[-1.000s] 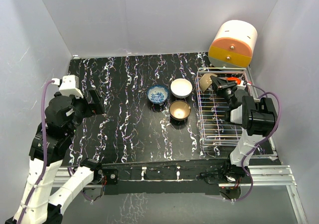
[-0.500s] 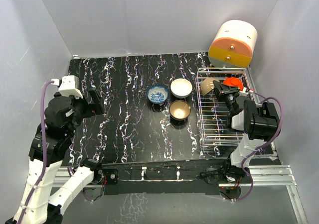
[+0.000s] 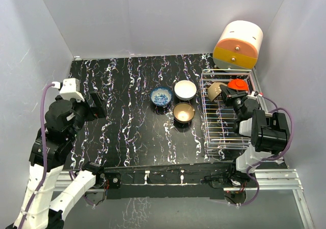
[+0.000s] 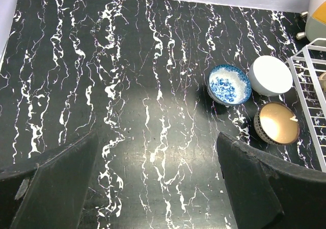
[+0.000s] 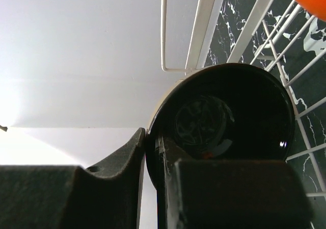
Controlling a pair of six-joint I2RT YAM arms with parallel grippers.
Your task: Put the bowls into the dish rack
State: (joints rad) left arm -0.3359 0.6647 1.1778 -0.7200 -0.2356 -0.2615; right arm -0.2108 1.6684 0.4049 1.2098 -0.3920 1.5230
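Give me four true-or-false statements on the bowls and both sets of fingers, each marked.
1. The right fingers pinch the rim of the black-inside bowl. True.
2. The red bowl sits on the table outside the dish rack. False: it lies inside the rack, at its far end.
3. The blue-and-white bowl, white bowl and tan-gold bowl stand on the table, left of the rack. True.
4. The left fingers hold the white bowl. False: they are open and empty.

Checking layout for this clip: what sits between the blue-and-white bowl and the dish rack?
The white bowl sits between the blue-and-white bowl and the dish rack, clear in the top view.
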